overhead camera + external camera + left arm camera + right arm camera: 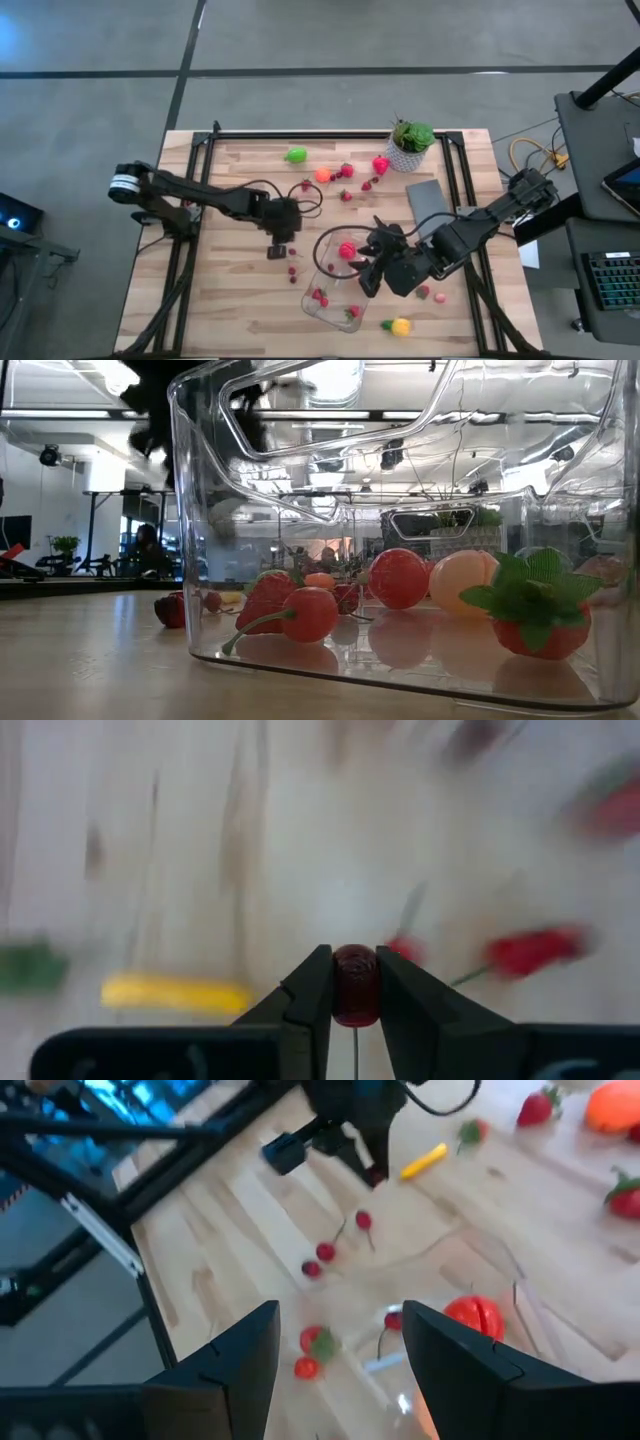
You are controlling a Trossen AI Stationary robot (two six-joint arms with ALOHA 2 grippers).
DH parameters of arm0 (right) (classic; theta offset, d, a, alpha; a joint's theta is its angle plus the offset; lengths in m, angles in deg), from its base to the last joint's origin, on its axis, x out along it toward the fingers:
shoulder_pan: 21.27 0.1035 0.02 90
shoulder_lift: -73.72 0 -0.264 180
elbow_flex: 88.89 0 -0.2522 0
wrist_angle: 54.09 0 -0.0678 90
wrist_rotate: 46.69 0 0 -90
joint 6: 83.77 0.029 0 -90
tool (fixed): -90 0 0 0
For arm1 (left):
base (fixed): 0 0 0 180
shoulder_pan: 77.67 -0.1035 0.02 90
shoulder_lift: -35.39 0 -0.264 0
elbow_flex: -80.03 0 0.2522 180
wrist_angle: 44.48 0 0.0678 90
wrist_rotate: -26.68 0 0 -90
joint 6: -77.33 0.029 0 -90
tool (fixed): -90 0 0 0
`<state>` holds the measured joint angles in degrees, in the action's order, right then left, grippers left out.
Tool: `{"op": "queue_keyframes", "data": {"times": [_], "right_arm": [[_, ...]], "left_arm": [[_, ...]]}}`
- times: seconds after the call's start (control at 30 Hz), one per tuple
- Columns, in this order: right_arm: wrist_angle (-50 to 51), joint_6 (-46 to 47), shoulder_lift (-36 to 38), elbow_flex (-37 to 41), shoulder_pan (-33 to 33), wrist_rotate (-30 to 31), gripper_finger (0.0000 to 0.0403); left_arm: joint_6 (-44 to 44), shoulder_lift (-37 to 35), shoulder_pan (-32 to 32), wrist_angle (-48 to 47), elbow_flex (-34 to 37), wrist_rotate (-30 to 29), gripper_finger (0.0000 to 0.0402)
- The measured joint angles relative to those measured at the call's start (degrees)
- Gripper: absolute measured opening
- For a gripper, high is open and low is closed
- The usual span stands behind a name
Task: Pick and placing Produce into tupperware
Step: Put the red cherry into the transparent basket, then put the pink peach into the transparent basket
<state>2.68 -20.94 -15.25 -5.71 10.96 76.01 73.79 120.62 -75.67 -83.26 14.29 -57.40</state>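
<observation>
On the pale wooden slatted worktop (230, 300) we have the clear rectangular plastic tupperware (335, 285) already holding several pieces. Our right claw (372, 262) hangs open over it. Our left claw (354, 982) pinches a small dark-red berry (355, 985); next we must carry it to the tub.

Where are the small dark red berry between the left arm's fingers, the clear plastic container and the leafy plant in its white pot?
small dark red berry (354, 985), left wrist view, its middle.
clear plastic container (330, 312), high view, bare floor.
leafy plant (412, 135), high view, leaves.
</observation>
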Motion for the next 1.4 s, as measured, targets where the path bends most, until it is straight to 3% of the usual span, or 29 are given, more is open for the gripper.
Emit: {"op": "queue_keyframes", "data": {"times": [0.2, 0.43, 0.7, 1.0, 1.13, 1.27, 1.4], "right_arm": [[-0.04, -1.12, 1.65, 0.0, 0.0, 6.1, 0.0203], [-0.04, -2.72, 4.93, -0.01, 0.51, 13.9, 0.0203], [-0.04, -6.49, 8.89, 0.0, 1.71, 14.07, 0.0203], [0.16, -10.88, 13.87, -0.02, 2.77, 15.3, 0.0203], [1.52, -12.08, 15.27, -0.02, 2.77, 13.21, 0.0203], [9.1, -8.05, 16.67, -0.02, 3.43, 9.95, 0.0203], [18.9, 0.02, 17.27, -0.02, 5.22, 8.88, 0.0203]], "left_arm": [[-1.02, -4.23, 2.18, 7.85, -8.49, 8.06, 0.0052], [-8.12, -1.88, 3.42, 18.37, -13.61, 14.78, 0.0051], [-18.36, 8.64, 5.71, 21.58, -15.93, 14.89, 0.0072], [-31.17, 16.06, 7.02, 29.07, -17.93, 14.94, 0.0154], [-32.16, 15.98, 7.02, 29.04, -17.86, 13.07, 0.0205], [-32.14, 14.86, 7.02, 26.96, -17.84, 13.14, 0.0237], [-31.03, 11.92, 7.12, 13.17, -17.87, 13.33, 0.0241]]}}
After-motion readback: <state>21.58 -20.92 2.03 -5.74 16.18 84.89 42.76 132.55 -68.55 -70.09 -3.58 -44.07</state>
